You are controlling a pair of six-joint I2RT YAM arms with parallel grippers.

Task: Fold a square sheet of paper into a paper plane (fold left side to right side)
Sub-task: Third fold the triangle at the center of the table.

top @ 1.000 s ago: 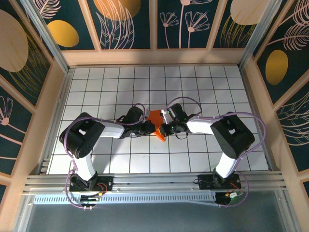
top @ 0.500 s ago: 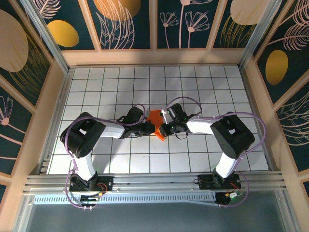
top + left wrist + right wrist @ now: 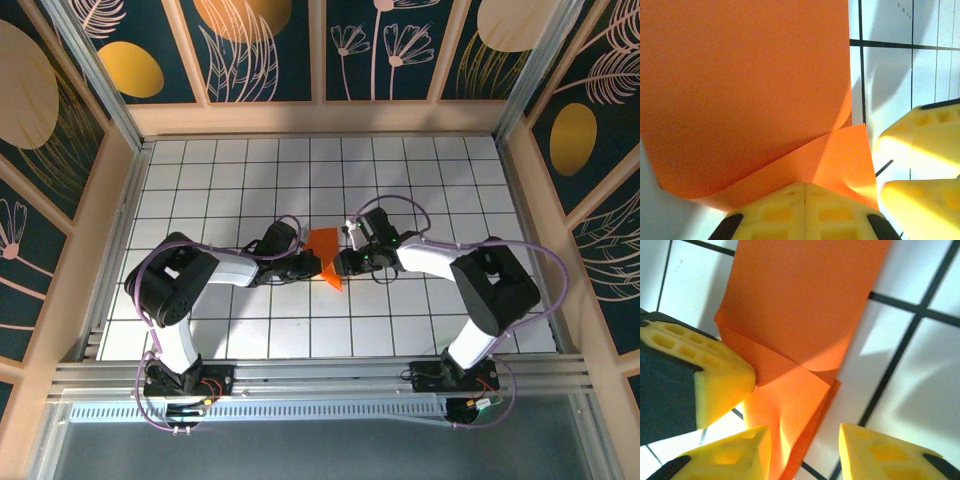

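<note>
Partly folded square sheet of paper point(image 3: 325, 250) pressed down near its near end.
Left gripper point(image 3: 804, 192), left of the sheet: fingers together, pressing on the paper from above. Right gripper point(image 3: 802, 440), right of the sheet: fingers apart, with the sheet's near end between them. The sheet rests on the grid table point(image 3: 240, 180).

Table point(image 3: 230, 180), white, black-gridded: is carrying one item before me, the orange sheet of paper point(image 3: 323, 246), folded, lying near its middle.

paper point(image 3: 325, 248): bright orange | claw fingers point(image 3: 790, 210): yellow | table point(image 3: 400, 170): white, black grid | walls point(image 3: 290, 60): dark teal, gold floral
</note>
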